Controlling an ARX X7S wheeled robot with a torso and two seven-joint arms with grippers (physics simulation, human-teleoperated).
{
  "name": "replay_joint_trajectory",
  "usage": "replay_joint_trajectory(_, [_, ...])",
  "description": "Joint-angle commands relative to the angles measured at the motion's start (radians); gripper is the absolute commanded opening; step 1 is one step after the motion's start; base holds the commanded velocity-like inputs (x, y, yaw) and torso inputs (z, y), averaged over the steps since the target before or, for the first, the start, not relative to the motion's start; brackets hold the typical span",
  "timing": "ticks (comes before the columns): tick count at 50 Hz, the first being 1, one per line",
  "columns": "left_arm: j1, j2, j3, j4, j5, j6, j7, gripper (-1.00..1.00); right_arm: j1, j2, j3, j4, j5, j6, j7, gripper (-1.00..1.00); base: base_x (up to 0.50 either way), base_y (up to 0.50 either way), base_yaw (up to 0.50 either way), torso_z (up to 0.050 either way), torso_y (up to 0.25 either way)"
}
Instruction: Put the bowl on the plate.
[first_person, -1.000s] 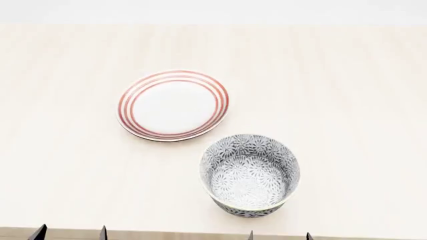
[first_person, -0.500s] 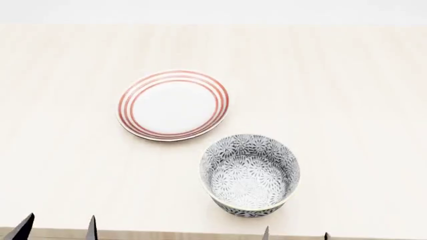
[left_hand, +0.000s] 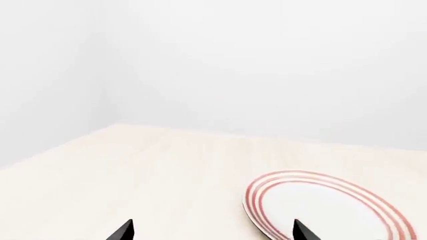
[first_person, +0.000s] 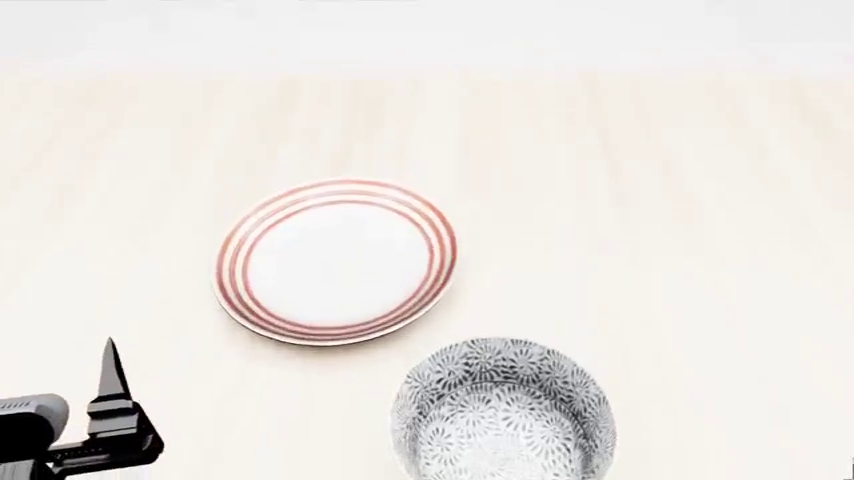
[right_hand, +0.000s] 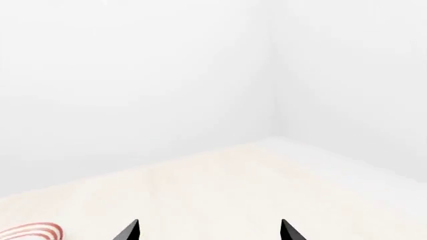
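Observation:
The plate (first_person: 336, 262), white with red rings, lies flat on the pale wooden table, left of centre in the head view. The grey-blue floral bowl (first_person: 501, 405) stands upright in front of it and to its right, apart from it and cut off by the frame's bottom edge. My left gripper (left_hand: 212, 232) is open and holds nothing. The plate (left_hand: 327, 210) lies just ahead of it, toward its right finger. Both dark fingers (first_person: 111, 378) of it show at the head view's lower left. My right gripper (right_hand: 209, 231) is open over bare table, with a sliver of the plate (right_hand: 30, 232) off to one side.
The table (first_person: 667, 200) runs wide to both sides, and its far edge (first_person: 427, 62) meets a plain white wall. A room corner shows in both wrist views. Nothing else stands on the table.
Plate and bowl sit lower in the head view than before, so the view has shifted. My left gripper has risen into the lower left. The right fingertips have left the head view.

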Motion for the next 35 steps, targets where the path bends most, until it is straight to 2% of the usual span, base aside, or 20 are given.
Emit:
replay_joint_trajectory(1, [0.007,0.023,-0.028,0.018,0.002,0.001,-0.017,1.0,-0.178,0.135,0.116,-0.123,0.13,-0.067,0.125,1.0,0.5,0.0,0.0,0.0,0.0])
replay_joint_trajectory(4, [0.016,0.021,-0.011,0.022,0.007,0.009,-0.019,1.0,-0.205,0.197,0.094,-0.122,0.143,-0.102,0.181,1.0,0.5,0.0,0.0,0.0,0.0])
replay_joint_trajectory(11, [0.005,0.008,-0.006,0.018,-0.004,0.005,-0.026,1.0,-0.206,0.258,0.057,-0.119,0.152,-0.126,0.244,1.0,0.5,0.0,0.0,0.0,0.0])
replay_joint_trajectory(16, [-0.001,-0.004,-0.013,0.016,-0.022,0.004,-0.028,1.0,-0.223,0.29,0.0,-0.12,0.078,-0.183,0.271,1.0,0.3,0.0,0.0,0.0,0.0])
replay_joint_trajectory(20, [-0.006,-0.011,-0.013,0.01,-0.029,0.002,-0.031,1.0,-0.229,0.448,-0.083,-0.123,0.066,-0.08,0.458,1.0,0.0,0.37,0.0,0.0,0.0])
replay_joint_trajectory(25, [-0.007,-0.019,-0.013,0.013,-0.039,0.0,-0.034,1.0,-0.239,0.456,-0.098,-0.118,0.062,-0.158,0.496,1.0,0.0,0.5,0.0,0.0,0.0])
replay_joint_trajectory(26, [-0.006,-0.022,-0.014,0.016,-0.043,-0.002,-0.034,1.0,-0.247,0.435,-0.089,-0.107,0.076,-0.203,0.467,1.0,0.0,0.0,0.0,0.0,0.0])
replay_joint_trajectory(32, [-0.006,-0.029,-0.016,0.019,-0.055,-0.005,-0.039,1.0,-0.244,0.452,-0.1,-0.105,0.077,-0.186,0.494,1.0,0.0,0.0,0.0,0.0,0.0])
replay_joint_trajectory(35, [-0.004,-0.032,-0.014,0.025,-0.058,-0.006,-0.04,1.0,-0.261,0.451,-0.08,-0.1,0.129,-0.226,0.457,1.0,0.18,0.0,0.0,0.0,0.0])
